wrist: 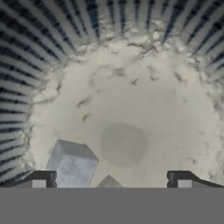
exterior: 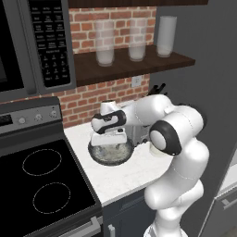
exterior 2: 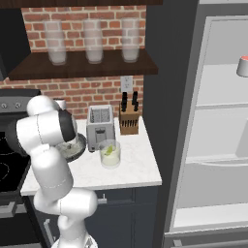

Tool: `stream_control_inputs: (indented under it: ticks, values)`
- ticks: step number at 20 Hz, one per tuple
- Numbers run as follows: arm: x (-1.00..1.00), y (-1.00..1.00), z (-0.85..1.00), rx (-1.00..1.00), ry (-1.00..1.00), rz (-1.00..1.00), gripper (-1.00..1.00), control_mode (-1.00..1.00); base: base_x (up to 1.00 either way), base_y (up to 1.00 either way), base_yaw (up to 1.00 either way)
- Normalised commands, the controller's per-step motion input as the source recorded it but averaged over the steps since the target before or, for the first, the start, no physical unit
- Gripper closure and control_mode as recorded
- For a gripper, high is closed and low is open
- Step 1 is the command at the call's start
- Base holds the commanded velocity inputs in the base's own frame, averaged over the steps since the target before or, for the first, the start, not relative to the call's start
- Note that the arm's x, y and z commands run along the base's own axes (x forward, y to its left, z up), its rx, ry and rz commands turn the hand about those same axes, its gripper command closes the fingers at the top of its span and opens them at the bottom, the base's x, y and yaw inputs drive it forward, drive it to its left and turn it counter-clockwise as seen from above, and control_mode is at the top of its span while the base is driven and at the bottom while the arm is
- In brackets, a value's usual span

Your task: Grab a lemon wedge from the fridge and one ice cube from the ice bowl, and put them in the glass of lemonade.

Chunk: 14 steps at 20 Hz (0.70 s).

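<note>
Hovering over the ice bowl (exterior: 110, 154) with jaws wide apart, nothing between them; hand view alone reveals an ice cube (wrist: 72, 164) inside. Right base view adds glass of lemonade (exterior 2: 110, 154) just beside the bowl, on the tabletop (exterior 2: 131, 167).

wall: red brick (exterior: 115, 23) | shelf: dark wood (exterior 2: 82, 68) | counter: white marble (exterior 2: 131, 164) | stove: black glass cooktop (exterior: 41, 185) | cabinets: dark blue-grey (exterior 2: 131, 218)
</note>
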Motion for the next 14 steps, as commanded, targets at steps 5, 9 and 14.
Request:
stream_control_inputs:
  ticks: [5,9,14]
  values:
    - [0.00,0.00,0.00,0.00,-0.04,0.00,-1.00,-1.00,0.00,0.00,0.00]
    - [0.00,0.00,0.00,0.00,-0.04,0.00,-1.00,-1.00,0.00,0.00,0.00]
    - [0.00,0.00,0.00,0.00,-0.05,0.00,-1.00,-1.00,0.00,0.00,0.00]
